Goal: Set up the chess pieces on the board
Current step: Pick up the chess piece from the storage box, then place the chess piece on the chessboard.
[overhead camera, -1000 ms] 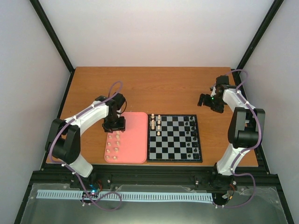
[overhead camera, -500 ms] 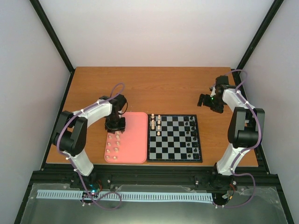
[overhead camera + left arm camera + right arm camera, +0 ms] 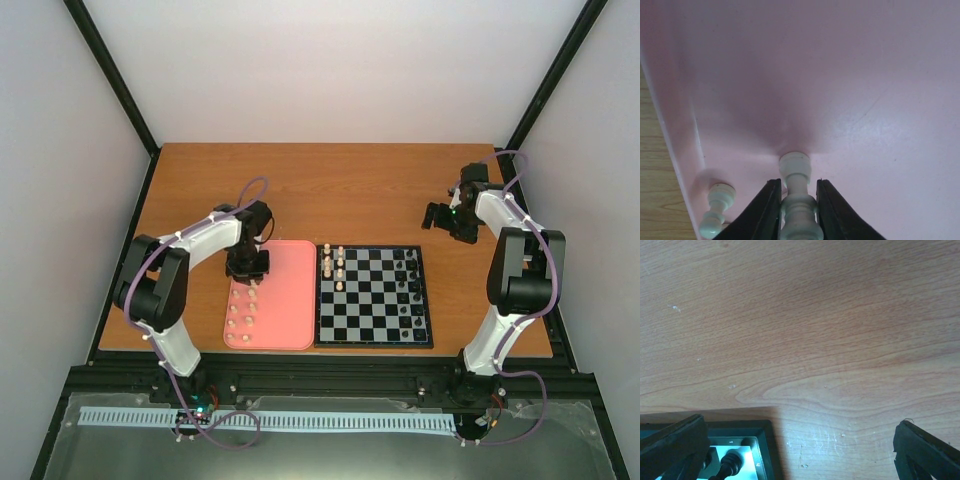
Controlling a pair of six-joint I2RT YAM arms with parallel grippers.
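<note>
My left gripper (image 3: pixel 246 266) is over the far left part of the salmon-pink tray (image 3: pixel 288 300). In the left wrist view it (image 3: pixel 796 192) is shut on a cream-white chess piece (image 3: pixel 795 175), whose end touches the tray floor (image 3: pixel 850 75). Another white piece (image 3: pixel 716 207) stands just to its left. Several white pieces (image 3: pixel 240 312) stand in the tray's left part. A few white pieces (image 3: pixel 333 264) stand on the chessboard's (image 3: pixel 372 344) left files. My right gripper (image 3: pixel 443 220) is open and empty over bare table beyond the board's far right corner (image 3: pixel 762 440).
Black pieces (image 3: pixel 408 282) stand on the board's right files; one (image 3: pixel 727 466) shows by the corner in the right wrist view. The tray lies against the board's left side. The wooden table (image 3: pixel 330 190) extends behind both.
The left arm's elbow has swung inward while its gripper stayed over the tray's far left part, shifting slightly. The right arm has not moved.
</note>
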